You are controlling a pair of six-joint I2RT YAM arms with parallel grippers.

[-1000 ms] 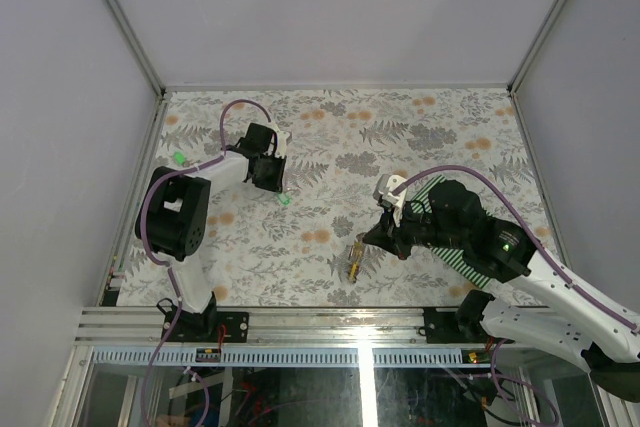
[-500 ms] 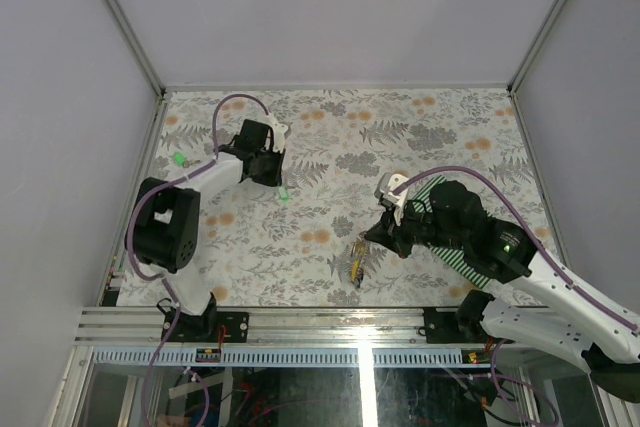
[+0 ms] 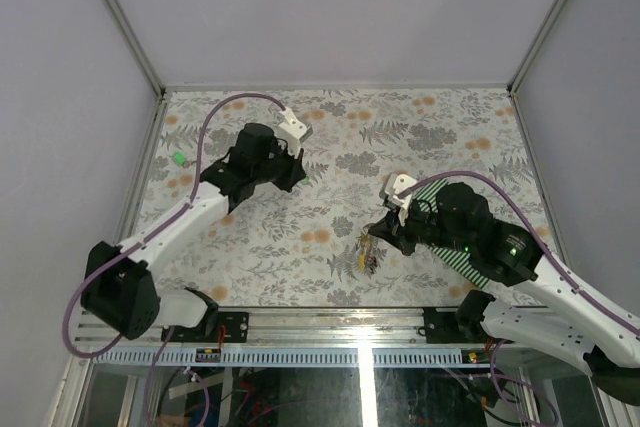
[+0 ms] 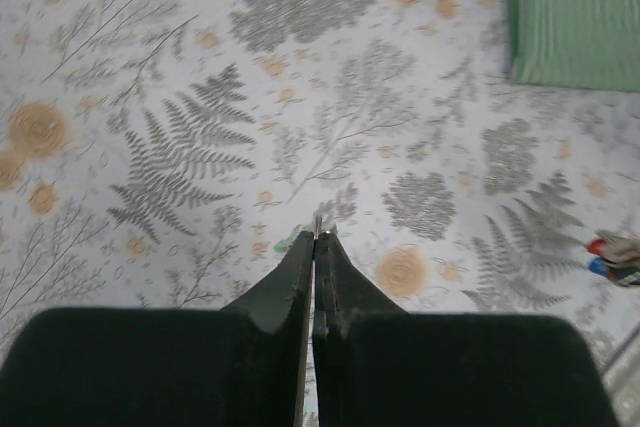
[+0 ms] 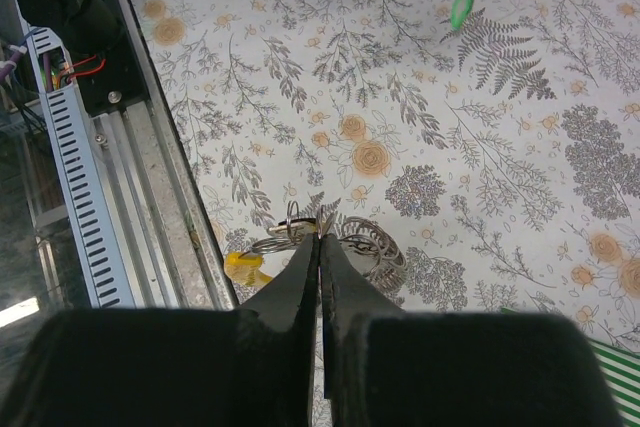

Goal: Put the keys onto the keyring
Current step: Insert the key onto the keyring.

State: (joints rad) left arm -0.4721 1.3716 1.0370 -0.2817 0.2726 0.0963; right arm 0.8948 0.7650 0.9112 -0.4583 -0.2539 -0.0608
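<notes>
The right tool [image 5: 320,235] works just inside the near edge of the tabletop [image 3: 330,117], a little right of its middle. Its jaws are closed on the keyring [image 5: 350,242] — a small bundle of thin silvery wire loops hanging above the floral surface. A yellow key [image 5: 243,265] lies against the loops on the side facing the near rail [image 5: 130,197]; whether it is threaded on cannot be told. Red and blue key heads [image 4: 612,252] hang together above the tabletop, blurred in the left wrist view.

The striped mat [image 3: 432,190] lies beneath the right arm, toward the right edge.

Farther in, the left tool [image 4: 316,239] is held above the tabletop, left of centre. Its jaws are closed, with a green key [image 5: 461,9] pinched at the fingertips — the key hangs below them, clear of the surface.

A second green key [image 3: 179,158] lies alone close to the left edge, well apart from both tools.
</notes>
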